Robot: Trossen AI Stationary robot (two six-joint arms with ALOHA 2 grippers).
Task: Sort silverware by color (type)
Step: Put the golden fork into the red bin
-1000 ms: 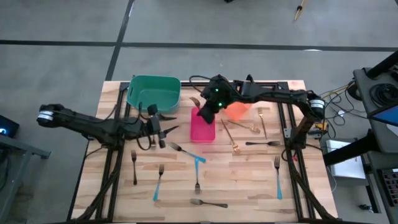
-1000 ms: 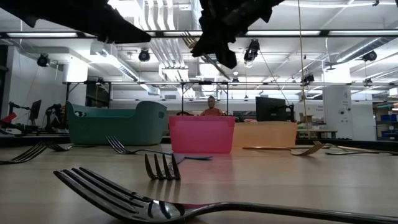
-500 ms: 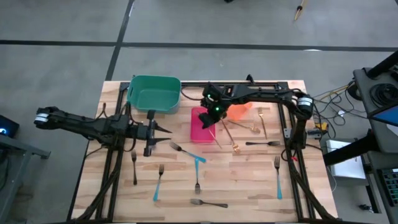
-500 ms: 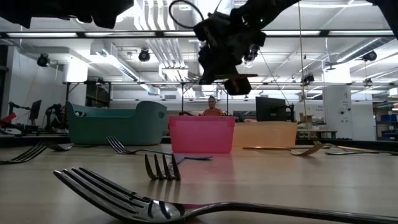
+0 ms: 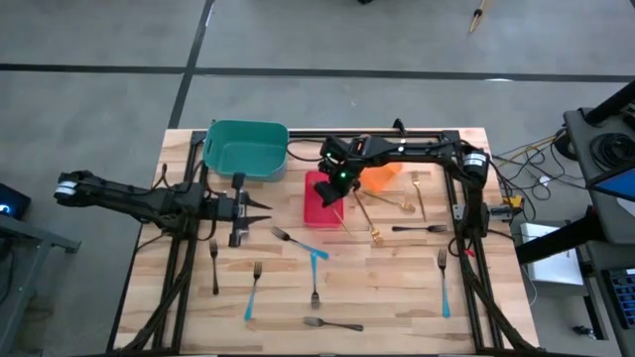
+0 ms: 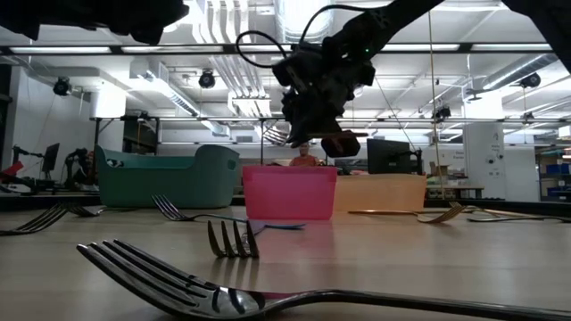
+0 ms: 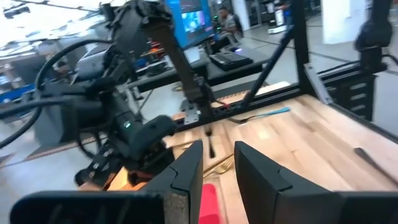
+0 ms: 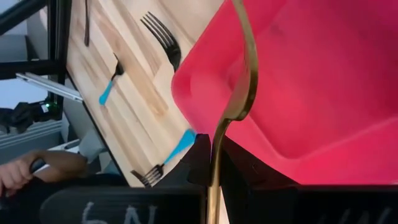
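On the left side of the tabletop (image 5: 397, 288), the left gripper (image 5: 260, 206) waits high, beside the teal bin (image 5: 245, 149). Its fingers (image 7: 186, 171) stand a little apart with nothing between them. Near it lie several loose forks: a dark fork (image 5: 213, 266), a light-blue-handled fork (image 5: 254, 290) and a silver fork (image 5: 316, 286).

In the middle, the right gripper (image 5: 337, 181) hangs above the red bin (image 5: 319, 211). It is closed on a gold fork (image 8: 233, 106), which it grips near the middle. One end of the fork reaches out from the fingers, past the near right corner of the bin. In the low view the gripper is clearly above the bin's rim, not inside it.

The step in hand seems to be the placing of this gold fork in the red bin. To do it well, the gripper should go down until the fork is below the rim and close to the floor of the bin. It should open only then, so that the fork does not bounce out or rest across the wall. The fork must be fully over the bin, not over its edge.

On the right, more gold forks (image 5: 365, 214) lie on the wood beside the orange bin (image 5: 382, 177), with another light-blue fork (image 5: 444, 283) nearer the front.
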